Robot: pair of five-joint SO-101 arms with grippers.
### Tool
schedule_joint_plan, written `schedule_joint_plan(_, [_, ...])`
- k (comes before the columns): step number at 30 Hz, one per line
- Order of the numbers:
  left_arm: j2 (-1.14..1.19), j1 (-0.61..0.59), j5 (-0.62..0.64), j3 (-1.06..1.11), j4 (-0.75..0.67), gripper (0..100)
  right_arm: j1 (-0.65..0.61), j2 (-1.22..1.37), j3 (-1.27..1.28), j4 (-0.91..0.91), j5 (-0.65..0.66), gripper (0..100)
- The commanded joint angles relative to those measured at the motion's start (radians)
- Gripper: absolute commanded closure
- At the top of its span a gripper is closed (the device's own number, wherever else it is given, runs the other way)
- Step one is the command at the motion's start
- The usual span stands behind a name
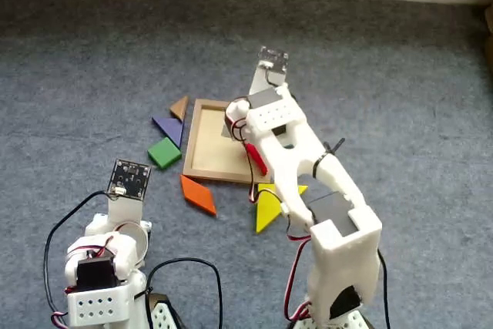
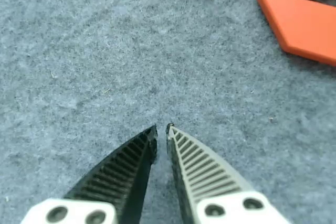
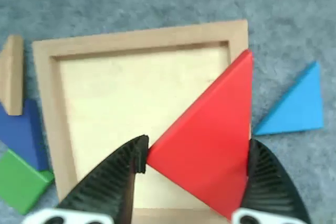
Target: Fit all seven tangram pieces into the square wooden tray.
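The square wooden tray lies on the grey carpet with nothing flat on its floor. My right gripper is shut on the big red triangle, held over the tray's right side and overlapping its rim. Left of the tray lie a tan triangle, a dark blue piece and a green square. An orange parallelogram and a yellow triangle lie in front of it. My left gripper is slightly open and empty over bare carpet.
A light blue triangle lies just right of the tray. The right arm stretches over the yellow triangle and the tray's near right corner. The left arm's base sits at the near left. Open carpet lies beyond and to both sides.
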Motion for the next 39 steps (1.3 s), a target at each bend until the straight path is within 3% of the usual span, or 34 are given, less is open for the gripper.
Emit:
schedule_joint_plan(1, [-0.027, 0.007, 0.006, 0.019, 0.006, 94, -0.025, 0.015, -0.056, -0.024, -0.017, 79.7])
schedule_joint_plan(13, [-0.027, 0.007, 0.006, 0.019, 0.006, 94, -0.033, 0.025, -0.117, -0.022, -0.015, 79.6])
schedule_joint_plan(21, [-0.027, 0.007, 0.006, 0.019, 0.006, 94, -0.033, 0.025, -0.120, -0.018, 0.052, 79.5])
schedule_joint_plan(29, [-0.027, 0.007, 0.006, 0.019, 0.006, 94, -0.031, 0.025, -0.120, -0.016, 0.046, 62.3])
schedule_joint_plan(36, [-0.027, 0.007, 0.006, 0.019, 0.006, 94, -0.033, 0.018, -0.120, -0.012, 0.052, 62.2])
schedule_joint_plan(39, [-0.027, 0.007, 0.006, 0.019, 0.006, 94, -0.031, 0.016, -0.131, 0.085, 0.054, 62.3])
